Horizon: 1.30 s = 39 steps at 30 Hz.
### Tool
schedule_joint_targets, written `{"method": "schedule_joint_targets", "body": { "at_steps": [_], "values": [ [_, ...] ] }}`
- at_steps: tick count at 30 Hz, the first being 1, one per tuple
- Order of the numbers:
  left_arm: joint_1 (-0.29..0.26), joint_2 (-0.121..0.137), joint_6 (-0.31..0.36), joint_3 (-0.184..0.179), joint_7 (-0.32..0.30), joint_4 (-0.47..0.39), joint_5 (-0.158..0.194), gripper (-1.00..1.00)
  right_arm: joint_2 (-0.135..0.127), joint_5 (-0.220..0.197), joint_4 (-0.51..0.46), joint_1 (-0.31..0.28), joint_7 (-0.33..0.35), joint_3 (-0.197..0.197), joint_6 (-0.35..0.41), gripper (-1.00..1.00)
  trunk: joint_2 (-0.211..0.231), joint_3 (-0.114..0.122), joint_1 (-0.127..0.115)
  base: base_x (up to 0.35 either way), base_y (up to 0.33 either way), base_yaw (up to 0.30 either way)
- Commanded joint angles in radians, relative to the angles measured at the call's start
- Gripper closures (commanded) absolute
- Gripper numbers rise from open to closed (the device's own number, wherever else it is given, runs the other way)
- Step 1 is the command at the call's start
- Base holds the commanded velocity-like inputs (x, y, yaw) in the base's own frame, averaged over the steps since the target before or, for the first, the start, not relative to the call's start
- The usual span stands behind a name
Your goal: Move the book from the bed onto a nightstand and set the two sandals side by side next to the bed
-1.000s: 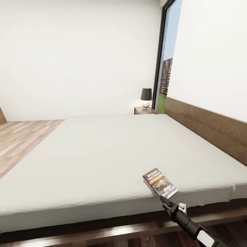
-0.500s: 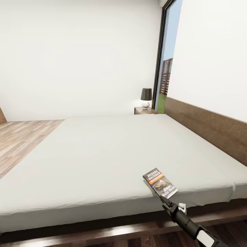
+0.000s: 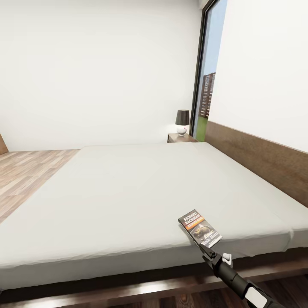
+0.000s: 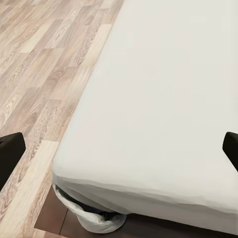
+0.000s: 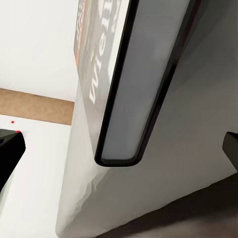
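The book (image 3: pixel 199 228), with a dark cover, an orange band and white lettering, lies flat on the bed's grey mattress (image 3: pixel 128 188), close to its near right edge. My right gripper (image 3: pixel 205 249) reaches up from below to the book's near edge. In the right wrist view the book (image 5: pixel 106 74) fills the middle at close range, its near edge lying between the widely spread black fingertips (image 5: pixel 10 148) of my open right gripper (image 5: pixel 120 148). My left gripper (image 4: pixel 120 152) is open over a corner of the mattress (image 4: pixel 163 99). The sandals are out of view.
A dark nightstand (image 3: pixel 179 138) carrying a small lamp (image 3: pixel 182 122) stands at the bed's far corner beside a tall window (image 3: pixel 207 85). The wooden headboard (image 3: pixel 256 158) runs along the right. Wood-plank floor (image 3: pixel 25 171) lies to the left of the bed.
The head view shifted very slightly between the first two frames. The book and my right gripper stay in the same place.
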Motion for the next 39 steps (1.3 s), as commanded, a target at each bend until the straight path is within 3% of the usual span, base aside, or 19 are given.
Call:
{"method": "schedule_joint_targets", "body": {
  "at_steps": [1, 39],
  "values": [
    [-0.001, 0.0, 0.008, 0.001, -0.001, 0.0, 0.006, -1.0, 0.0, -0.011, 0.0, -0.001, 0.002, 0.007, 0.009, -1.0, 0.0, -0.001, 0.0, 0.0, 0.0, 0.0],
    [-0.001, 0.001, 0.01, 0.0, -0.001, 0.0, 0.006, -1.0, 0.007, -0.011, 0.0, -0.001, 0.002, 0.007, 0.009, -1.0, 0.0, -0.001, 0.0, 0.021, 0.003, 0.0]
  ]
}}
